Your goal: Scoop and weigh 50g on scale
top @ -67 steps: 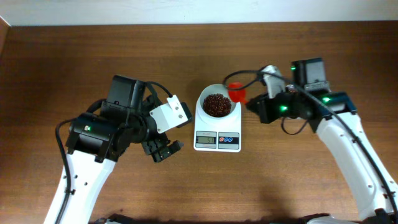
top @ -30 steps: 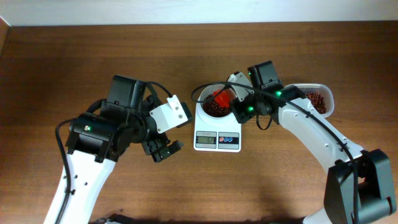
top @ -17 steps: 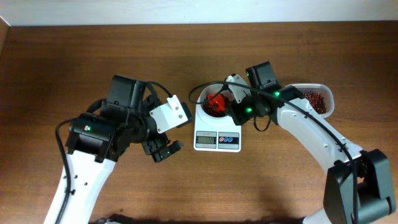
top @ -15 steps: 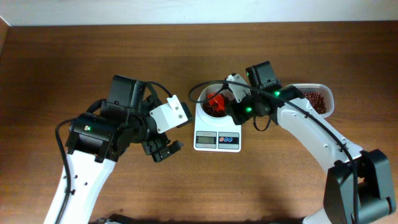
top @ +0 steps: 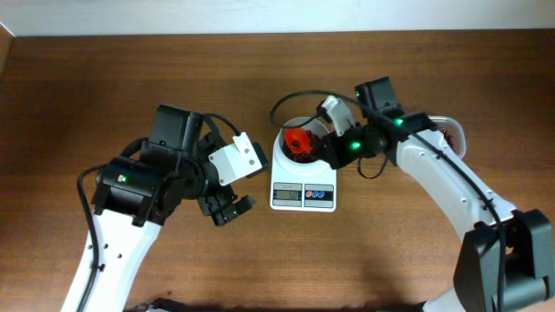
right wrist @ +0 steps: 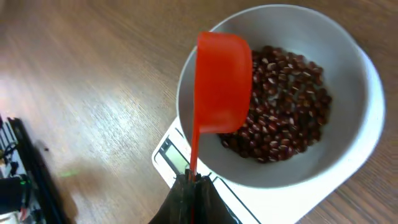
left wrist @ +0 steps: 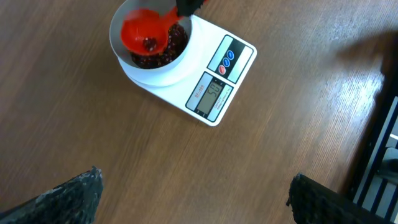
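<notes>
Right gripper (right wrist: pixel 191 184) around scoop handle (right wrist: pixel 194 152) (glossy orange plastic)

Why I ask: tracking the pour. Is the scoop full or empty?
Nearly empty: left wrist view shows only a few beans in the scoop.

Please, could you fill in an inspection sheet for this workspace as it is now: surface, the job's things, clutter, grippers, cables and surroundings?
Surface: brown wood-grain table.
Job's things: scale at the centre, display digits too blurred to read for sure; beans heaped in its white bowl; red scoop tilted over the bowl with a few beans inside; clear tub with more beans, mostly hidden behind the right arm.
Clutter: nothing seen.
Grippers: left gripper open and empty, beside the scale; right gripper shut on the scoop's handle.
Cables: black cable loops from the right arm beyond the bowl.
Surroundings: pale wall past the table's far edge.
</notes>
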Available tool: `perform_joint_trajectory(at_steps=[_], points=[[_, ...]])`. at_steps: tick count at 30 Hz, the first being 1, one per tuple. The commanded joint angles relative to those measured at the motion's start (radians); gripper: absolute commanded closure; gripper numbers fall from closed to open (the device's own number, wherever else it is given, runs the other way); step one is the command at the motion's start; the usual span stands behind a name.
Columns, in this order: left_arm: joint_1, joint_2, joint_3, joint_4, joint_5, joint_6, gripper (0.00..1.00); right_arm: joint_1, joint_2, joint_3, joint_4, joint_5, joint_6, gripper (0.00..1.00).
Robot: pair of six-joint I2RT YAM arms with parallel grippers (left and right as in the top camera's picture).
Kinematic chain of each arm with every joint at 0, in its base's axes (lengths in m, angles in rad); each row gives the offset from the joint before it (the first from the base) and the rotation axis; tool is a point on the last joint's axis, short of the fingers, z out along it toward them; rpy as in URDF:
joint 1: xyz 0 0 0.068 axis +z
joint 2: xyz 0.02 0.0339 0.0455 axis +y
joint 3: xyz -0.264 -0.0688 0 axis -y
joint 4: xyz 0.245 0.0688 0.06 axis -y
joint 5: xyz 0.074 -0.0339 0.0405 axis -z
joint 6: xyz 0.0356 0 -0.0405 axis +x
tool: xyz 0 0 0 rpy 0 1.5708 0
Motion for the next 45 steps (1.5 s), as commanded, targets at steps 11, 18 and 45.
perform_joint_trajectory(at_steps=[11,18,45], points=[[0.005,-0.003,0.016,-0.002,0.014,0.020,0.01,-0.027,-0.098,0.029,-0.029,-0.075,-0.003,0.96],[0.005,-0.003,0.016,-0.002,0.014,0.020,0.01,-0.067,-0.127,0.029,-0.065,-0.081,-0.003,0.96],[0.005,-0.003,0.016,-0.002,0.014,0.020,0.01,-0.499,-0.250,0.030,-0.330,0.660,-0.055,0.96]])
